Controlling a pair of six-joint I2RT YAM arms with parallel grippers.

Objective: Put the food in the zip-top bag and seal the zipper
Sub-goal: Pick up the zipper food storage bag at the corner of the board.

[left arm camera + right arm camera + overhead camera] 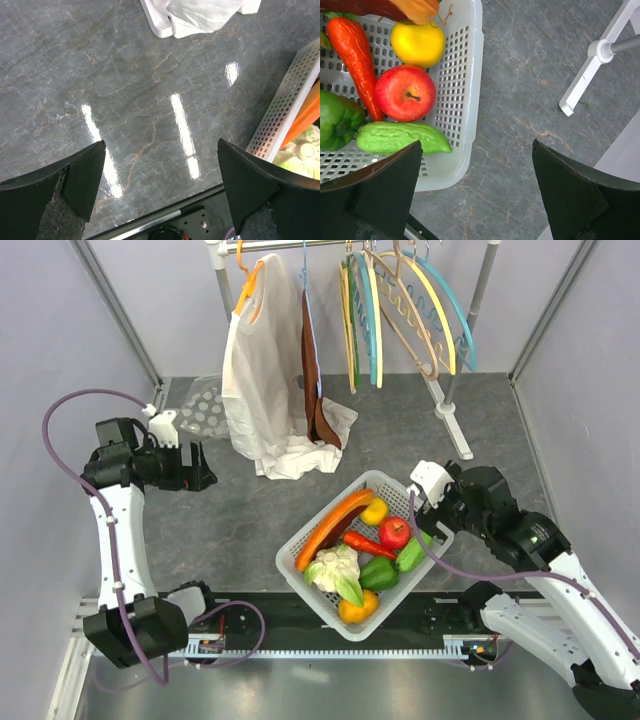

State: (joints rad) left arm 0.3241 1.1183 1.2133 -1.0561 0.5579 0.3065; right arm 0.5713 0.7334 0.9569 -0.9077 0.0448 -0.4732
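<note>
Nearest the arm bases, the white lattice plastic basket (405, 590) sits at 5 o'clock on the grey marbled tabletop (230, 530). Its near corner reaches over the black base rail (260, 612). All the food is inside it:

- the glossy red apple (405, 93)
- the bumpy green cucumber (402, 139)
- the yellow lemon (417, 44)
- the red chili (355, 55)
- the green pepper (378, 573)
- the white cauliflower (333, 567)
- the orange pepper (357, 608)
- the long orange piece (335, 525)

The right pincer (475, 150) is at the basket's 3 o'clock rim, jaws spread wide and holding nothing. The apple and cucumber lie just inside that rim. Whether a finger touches the rim, I cannot tell. At its 1 o'clock stands the white rack foot (590, 65).

Out at 9 o'clock the left pincer (160, 150) is gaping wide too, with nothing between the jaws. It is over bare tabletop, well apart from the basket, and there is open room between them.

Beyond it at 12 o'clock lies the flat clear polka-dot zip-top bag (200, 405). Its right edge is hidden behind the hanging white garment (265, 380), whose hem rests on the tabletop. The zipper is too faint to pick out.
</note>
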